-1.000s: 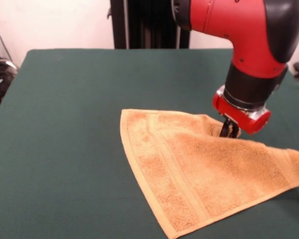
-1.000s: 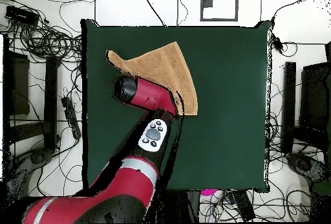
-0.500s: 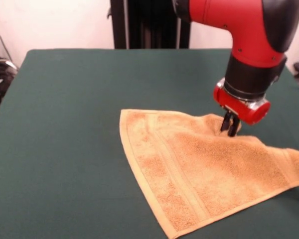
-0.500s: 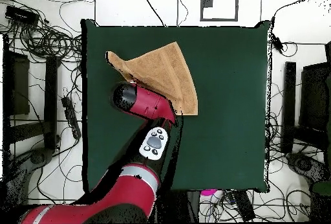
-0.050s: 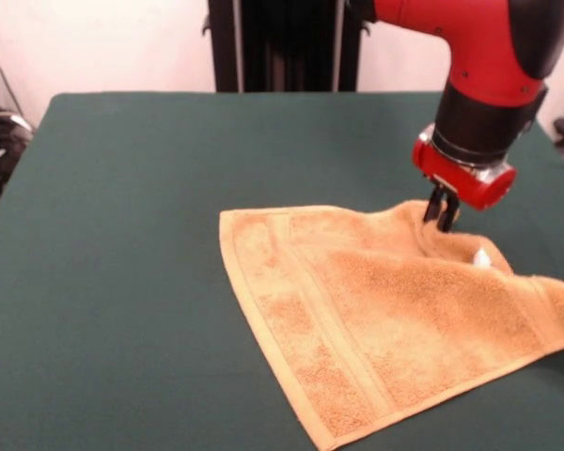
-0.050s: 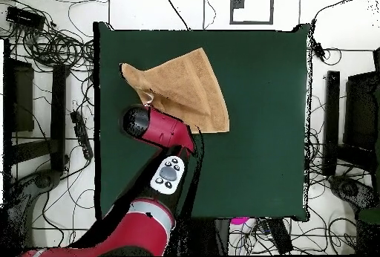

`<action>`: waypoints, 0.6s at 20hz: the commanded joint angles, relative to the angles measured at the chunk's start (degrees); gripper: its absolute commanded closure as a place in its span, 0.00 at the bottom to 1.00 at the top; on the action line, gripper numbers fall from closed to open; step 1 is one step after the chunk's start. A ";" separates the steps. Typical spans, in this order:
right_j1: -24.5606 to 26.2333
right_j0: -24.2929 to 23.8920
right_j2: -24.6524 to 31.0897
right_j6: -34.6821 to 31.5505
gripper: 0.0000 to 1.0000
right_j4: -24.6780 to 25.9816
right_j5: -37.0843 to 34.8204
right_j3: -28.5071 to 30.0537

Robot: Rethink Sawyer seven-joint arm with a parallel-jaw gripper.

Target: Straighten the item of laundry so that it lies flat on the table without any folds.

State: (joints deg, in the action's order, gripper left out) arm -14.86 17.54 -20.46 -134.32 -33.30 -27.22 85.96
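The orange-tan towel [image 5: 385,329] lies on the near right part of the green bench [image 5: 122,282] in the front view, spread in a roughly triangular, fan-like outline and not flat. One corner points to the near edge of the picture, another sits at the left of the cloth toward the middle of the bench, and the right end runs out to the picture's right edge. Woven border bands run parallel to the left edge, from the far left corner down to the near corner. Along the far edge the cloth is bunched and raised into a small peak, with soft wrinkles spreading from it, and a small white tag [image 5: 480,256] shows just right of that peak.

The gripper [image 5: 442,214] is at that raised far edge, its dark fingers close together and pinching the cloth of the towel. Above it come the red wrist ring, the black collar and the red arm [image 5: 470,47], which enters from the top right.

In the overhead view the towel [image 6: 185,87] lies in the upper left part of the bench [image 6: 260,120], close to its left edge, with the red arm [image 6: 159,128] reaching up from the bottom and covering the cloth's lower left edge. Cables and equipment surround the bench on the floor.
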 commanded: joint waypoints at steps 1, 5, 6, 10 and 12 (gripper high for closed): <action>2.17 1.70 7.14 -14.50 1.00 -2.47 -0.85 10.12; 3.04 1.41 7.59 -14.27 1.00 -2.68 2.20 10.99; 3.14 1.35 7.90 -14.32 1.00 -2.86 2.95 11.46; 3.54 0.56 9.62 -13.99 1.00 -3.65 5.57 13.31; 3.66 -0.02 10.79 -13.61 1.00 -4.16 6.53 14.07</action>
State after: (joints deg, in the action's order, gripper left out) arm -15.11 17.56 -19.89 -134.32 -34.38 -24.71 90.15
